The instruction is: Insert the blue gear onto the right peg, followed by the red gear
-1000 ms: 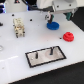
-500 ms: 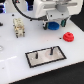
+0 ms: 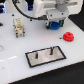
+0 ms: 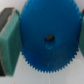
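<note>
A white table [image 3: 15,62] carries, from the exterior view's left, a small tan figure [image 3: 19,27] near the far edge and the grey plate [image 3: 46,56] near the front edge, its right peg [image 3: 54,50] upright. Further right, the gripper [image 3: 56,24] clasps the blue gear [image 4: 48,36], whose toothed face and centre hole face the wrist camera, beside the red gear [image 3: 68,36].

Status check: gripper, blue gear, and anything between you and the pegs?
Gripper straddling blue gear, grasp unconfirmed. Red gear on table, apart. Plate with both pegs unobstructed.
</note>
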